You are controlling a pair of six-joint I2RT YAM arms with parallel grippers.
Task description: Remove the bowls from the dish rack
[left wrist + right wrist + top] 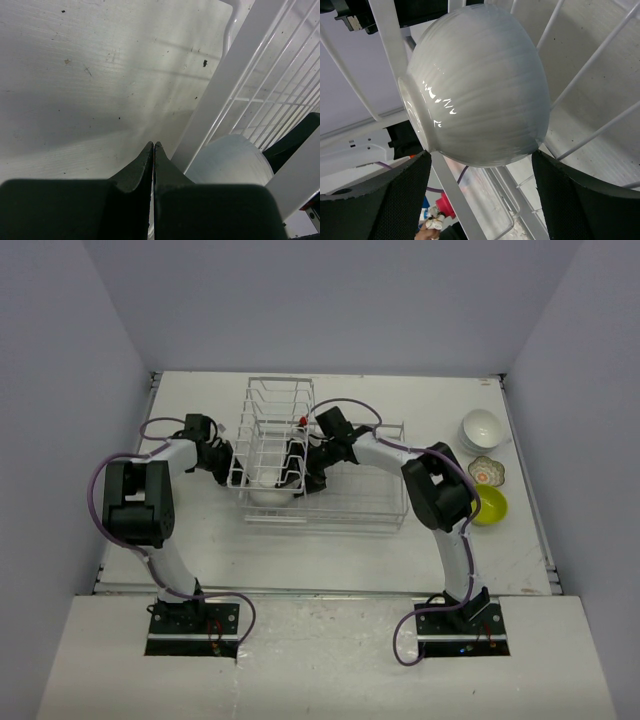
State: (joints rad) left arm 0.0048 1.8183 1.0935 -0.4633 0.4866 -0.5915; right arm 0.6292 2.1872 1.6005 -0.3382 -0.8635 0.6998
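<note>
White wire makes up the large dish rack point(330, 502) at the middle of the pale table point(330, 555) in the top view, with its taller slotted section point(272, 420) at the left end. A plain white round bowl point(266, 492) sits at the lower edge of that section. Bare tabletop lies below the rack and at far left. At the right edge of the table are a stack of white bowls point(481, 428), a small patterned bowl point(487, 471) and a lime-yellow bowl point(489, 505). The left gripper point(228, 462) reaches in from the left, against the rack's outer side. The right arm folds back from its elbow, and the right gripper point(296, 478) is down among the wires beside the bowl.

In the left wrist view, the black fingers point(142, 170) are pressed together with nothing between them. They are low over the table point(90, 75), just outside a thick rack bar point(225, 85). The bowl point(235, 160) sits beyond it, at lower right.

In the right wrist view, the bowl point(480, 85) fills the centre, leaning on the wires. The right gripper point(481, 172) stands spread wide, its pads point(385, 200) on either side of the bowl. Whether they touch it cannot be told.
</note>
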